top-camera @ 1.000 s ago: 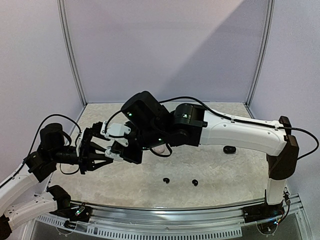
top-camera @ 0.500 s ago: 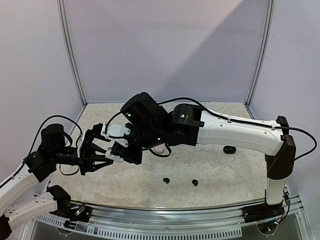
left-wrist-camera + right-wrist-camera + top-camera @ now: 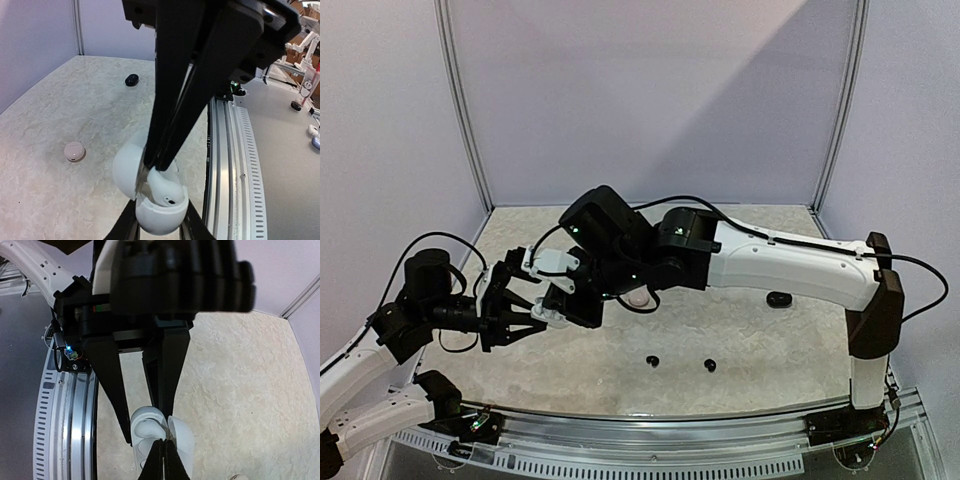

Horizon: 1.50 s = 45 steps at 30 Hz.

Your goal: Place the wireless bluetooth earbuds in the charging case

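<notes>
Left gripper (image 3: 160, 226) clamps an open white charging case (image 3: 125, 170) while the closed right gripper (image 3: 163, 447) apparently presses one white earbud (image 3: 164, 187) in; two black earbuds (image 3: 653, 360) lie loose at six o'clock.

The beige marbled tabletop (image 3: 750, 340) carries a small black plastic earbud (image 3: 652, 360) and a second black earbud (image 3: 710, 365), both right of the right gripper (image 3: 544, 312) and nearer the bases. A pale round case (image 3: 638, 297) lies close behind the gripper, and a black oval case (image 3: 780, 299) lies well apart to its right.

Case (image 3: 159, 215) in my left hand (image 3: 159, 229): smooth white plastic, slight sheen. Earbud (image 3: 161, 186): glossy white plastic. My right hand (image 3: 152, 165): matt black plastic. Counter (image 3: 60, 115): mottled stone-look, matt. Rail (image 3: 225, 150): ribbed metal.
</notes>
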### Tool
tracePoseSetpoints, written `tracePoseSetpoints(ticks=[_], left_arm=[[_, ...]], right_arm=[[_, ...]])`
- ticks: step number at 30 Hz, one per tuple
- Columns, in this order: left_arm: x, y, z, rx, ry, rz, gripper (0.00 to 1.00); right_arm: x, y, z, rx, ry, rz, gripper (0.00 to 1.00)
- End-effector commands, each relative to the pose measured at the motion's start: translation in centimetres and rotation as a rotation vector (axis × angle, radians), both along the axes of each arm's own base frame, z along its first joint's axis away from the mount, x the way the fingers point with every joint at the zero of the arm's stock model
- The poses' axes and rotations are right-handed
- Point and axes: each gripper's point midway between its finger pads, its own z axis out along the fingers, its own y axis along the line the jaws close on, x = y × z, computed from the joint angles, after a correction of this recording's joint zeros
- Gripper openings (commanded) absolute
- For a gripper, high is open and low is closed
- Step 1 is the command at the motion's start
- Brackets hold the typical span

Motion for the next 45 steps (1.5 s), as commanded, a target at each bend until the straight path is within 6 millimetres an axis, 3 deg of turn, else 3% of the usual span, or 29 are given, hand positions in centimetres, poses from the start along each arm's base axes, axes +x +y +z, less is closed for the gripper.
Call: tracePoseSetpoints(ticks=[1, 10, 21, 28, 38, 45], left_arm=[[0.5, -0.4, 6.3, -0.122, -0.237, -0.001, 0.00], [1.6, -0.1, 5.9, -0.110, -0.208, 0.067, 0.00], [1.4, -0.1, 5.3, -0.097, -0.179, 0.057, 0.00], [2.2, 0.0, 5.4, -0.108, -0.135, 0.109, 0.00], [3.6, 0.3, 6.4, -0.166, -0.070, 0.199, 0.00], [1.8, 0.1, 6.2, -0.104, -0.226, 0.083, 0.00]], right_arm=[[-3.8, -0.8, -6.8, -0.188, 0.128, 0.102, 0.00], [-2.2, -1.1, -4.3, -0.129, 0.084, 0.001, 0.00], [-0.6, -1.0, -1.3, -0.028, 0.015, -0.074, 0.00], [0.6, -1.1, -1.0, -0.015, -0.013, -0.144, 0.00], [-0.1, -0.4, -2.6, -0.028, 0.029, -0.119, 0.00], [-1.4, -0.5, -3.2, -0.052, 0.074, -0.043, 0.11]])
